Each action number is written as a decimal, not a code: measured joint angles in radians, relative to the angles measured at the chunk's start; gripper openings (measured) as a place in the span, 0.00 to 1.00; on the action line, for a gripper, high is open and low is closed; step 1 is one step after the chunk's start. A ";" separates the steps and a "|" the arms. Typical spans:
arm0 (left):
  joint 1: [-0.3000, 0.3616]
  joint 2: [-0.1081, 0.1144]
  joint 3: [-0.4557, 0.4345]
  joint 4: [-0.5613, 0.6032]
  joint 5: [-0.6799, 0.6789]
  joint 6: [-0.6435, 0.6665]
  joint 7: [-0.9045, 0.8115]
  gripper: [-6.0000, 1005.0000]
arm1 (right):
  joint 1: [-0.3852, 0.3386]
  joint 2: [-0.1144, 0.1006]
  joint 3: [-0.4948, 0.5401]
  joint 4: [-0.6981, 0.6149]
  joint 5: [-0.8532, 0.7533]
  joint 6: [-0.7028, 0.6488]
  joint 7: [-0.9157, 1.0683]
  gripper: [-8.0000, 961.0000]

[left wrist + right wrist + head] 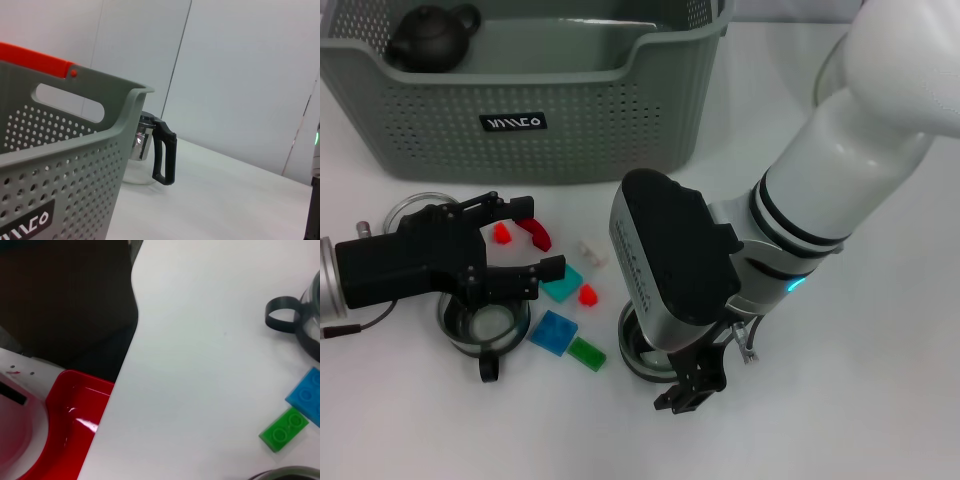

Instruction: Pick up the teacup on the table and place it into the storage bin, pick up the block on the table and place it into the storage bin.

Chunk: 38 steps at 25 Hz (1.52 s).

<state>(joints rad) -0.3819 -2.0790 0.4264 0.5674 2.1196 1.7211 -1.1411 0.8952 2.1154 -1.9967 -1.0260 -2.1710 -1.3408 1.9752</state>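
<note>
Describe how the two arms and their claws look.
The left claw is matte black with angular fingers on a silver wrist trailing a thin cable. The right arm is glossy white with black joint rings, a small cyan light, a black-topped silver wrist and a black right claw.

Head view: steep downward, storage bin (520, 110) shared with close left wrist.

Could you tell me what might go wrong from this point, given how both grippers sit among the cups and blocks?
1. The left gripper hangs open over the red blocks and the glass cup; descending, it could scatter the closely packed blocks.
2. The right gripper hovers by another cup, mostly hidden beneath the arm, so it may be nudged unnoticed.
3. The storage bin already holds a dark teapot.
</note>
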 joint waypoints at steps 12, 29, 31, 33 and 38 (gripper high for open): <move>0.001 -0.001 0.000 0.000 -0.001 0.000 0.000 0.94 | 0.008 0.000 -0.013 0.035 -0.005 0.015 0.013 0.61; 0.002 -0.001 -0.002 0.000 -0.003 0.000 0.000 0.94 | 0.015 -0.002 -0.010 0.028 -0.007 0.013 0.046 0.09; 0.002 -0.001 -0.001 0.000 -0.003 0.000 0.000 0.94 | 0.017 -0.002 -0.009 0.028 -0.007 0.010 0.052 0.07; 0.002 -0.001 -0.002 0.000 -0.003 0.000 0.000 0.94 | 0.020 -0.005 -0.007 0.024 -0.007 0.006 0.065 0.07; 0.002 -0.001 -0.002 0.000 -0.001 0.000 0.000 0.94 | 0.001 -0.014 0.056 -0.012 -0.020 -0.049 0.088 0.07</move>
<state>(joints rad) -0.3803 -2.0795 0.4249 0.5676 2.1182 1.7211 -1.1413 0.8961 2.1014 -1.9402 -1.0383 -2.1905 -1.3902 2.0633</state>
